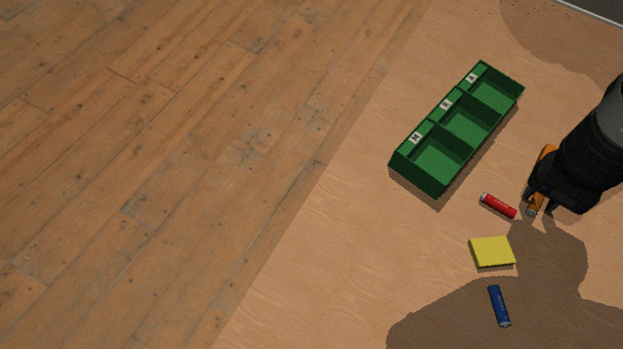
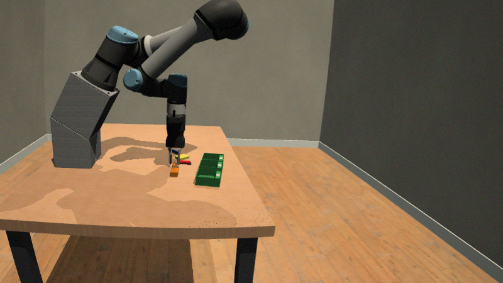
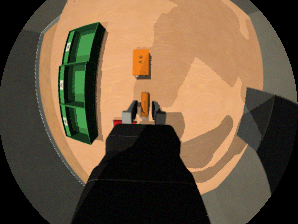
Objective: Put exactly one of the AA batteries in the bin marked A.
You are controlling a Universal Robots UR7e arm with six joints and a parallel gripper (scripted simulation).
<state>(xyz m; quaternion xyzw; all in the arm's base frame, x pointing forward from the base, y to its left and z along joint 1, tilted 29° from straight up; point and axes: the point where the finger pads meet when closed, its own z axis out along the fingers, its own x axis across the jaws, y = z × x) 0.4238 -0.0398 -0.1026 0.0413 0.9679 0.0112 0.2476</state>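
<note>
An orange AA battery (image 1: 532, 205) lies on the table, also seen in the wrist view (image 3: 144, 104). My gripper (image 1: 537, 204) is open and low at the table, with one finger on each side of this battery; it does not hold it. A red AA battery (image 1: 497, 205) lies just left of it and a blue AA battery (image 1: 499, 304) lies nearer the front. The green three-part bin (image 1: 455, 126) stands to the left; its compartment marked A (image 1: 494, 90) is the far one and is empty.
An orange block (image 3: 141, 62) lies just beyond the gripper, partly hidden by it in the top view. A yellow block (image 1: 491, 250) lies between the red and blue batteries. The table edge runs left of the bin.
</note>
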